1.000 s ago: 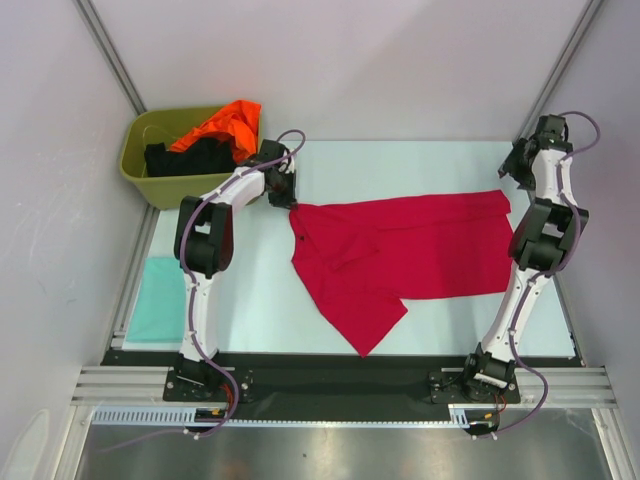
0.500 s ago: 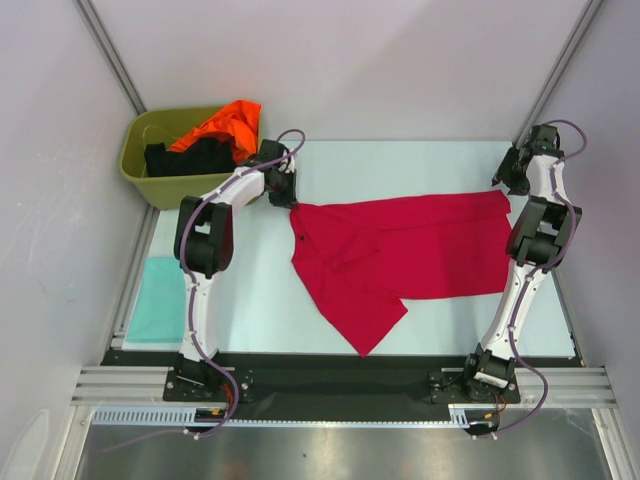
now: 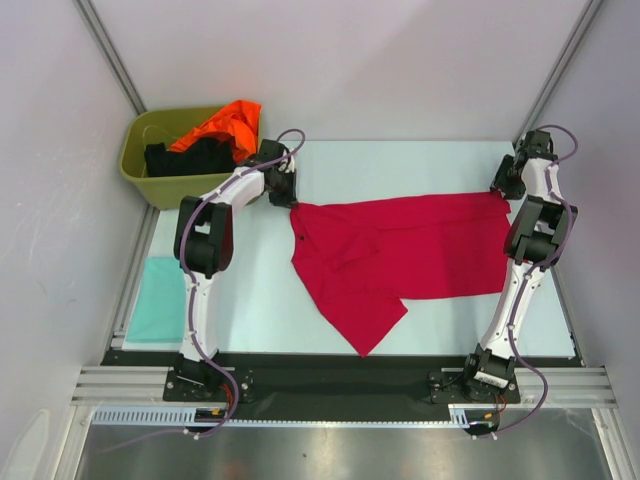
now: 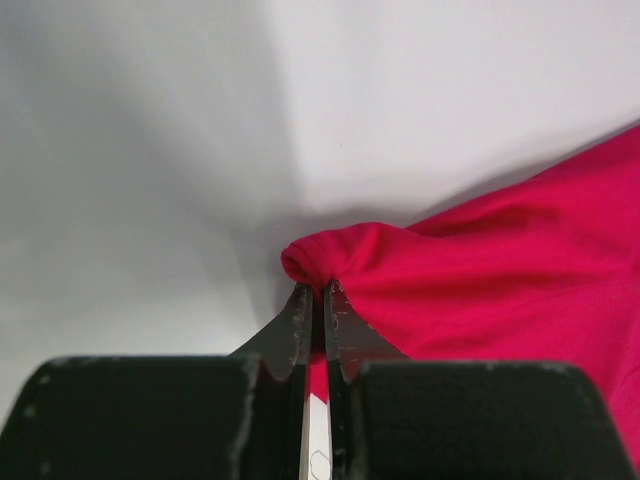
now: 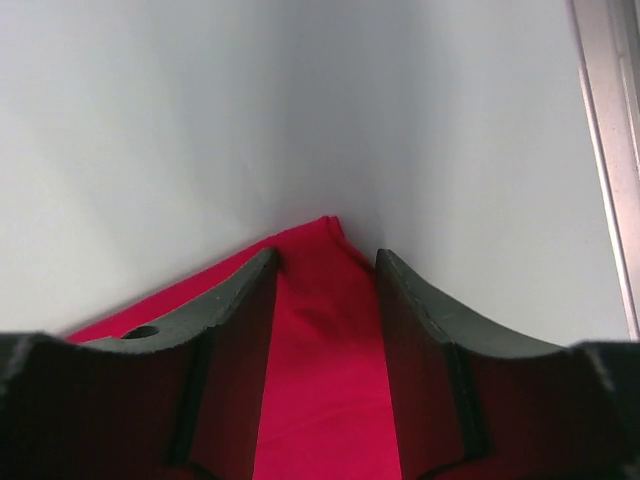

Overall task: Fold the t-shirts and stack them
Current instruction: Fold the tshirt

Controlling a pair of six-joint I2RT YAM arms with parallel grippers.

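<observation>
Pinching the crimson t-shirt point(image 4: 480, 290), the left claw point(image 4: 318, 300) hides its gripped edge.

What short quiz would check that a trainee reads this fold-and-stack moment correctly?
1. True or false: the left hand is pinched shut on a bunched edge of the red t-shirt.
2. The right hand is: A) clamped on the cloth; B) open, with one finger on each side of a shirt corner; C) over bare table, away from any cloth.
3. Where do the orange t-shirt and black t-shirt lie?

Key: 1 true; 2 B; 3 in the olive tub.
</observation>
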